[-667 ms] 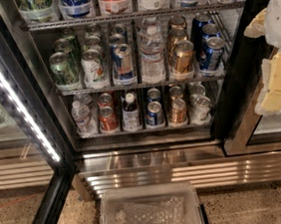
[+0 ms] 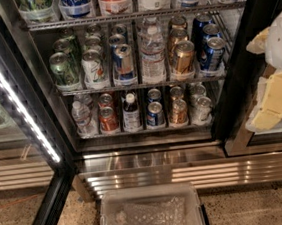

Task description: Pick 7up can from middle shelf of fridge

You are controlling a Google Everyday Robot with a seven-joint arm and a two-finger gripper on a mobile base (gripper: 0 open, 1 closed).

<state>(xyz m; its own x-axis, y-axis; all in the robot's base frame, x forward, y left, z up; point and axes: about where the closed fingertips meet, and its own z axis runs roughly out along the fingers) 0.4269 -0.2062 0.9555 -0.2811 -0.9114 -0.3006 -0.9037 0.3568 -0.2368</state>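
Here, in the camera view, the fridge (image 2: 239, 91) stands open, its white LED strip (image 2: 14, 97) slanting down from ten o'clock to about eight. The middle shelf (image 2: 143, 84), a grey wire rack, runs across just above centre. On it the 7up can (image 2: 93, 67) stands upright at the front of the second row from the left, at about ten o'clock: a white-silver body with green lettering that shows as a mark rather than as readable words. A dark green can (image 2: 62, 70) stands just beside it toward nine o'clock, and a blue-and-silver can (image 2: 124, 61) with red stands just beside it on the other side. Further along come a clear water bottle (image 2: 153, 58), a gold can (image 2: 183, 57) and dark blue cans (image 2: 210, 52); none of their labels can be read.

The gripper (image 2: 276, 72), white and pale yellow, hangs at three o'clock, outside the cabinet and well apart from the 7up can; it is open. A clear plastic bin (image 2: 149, 194) sits at six o'clock.
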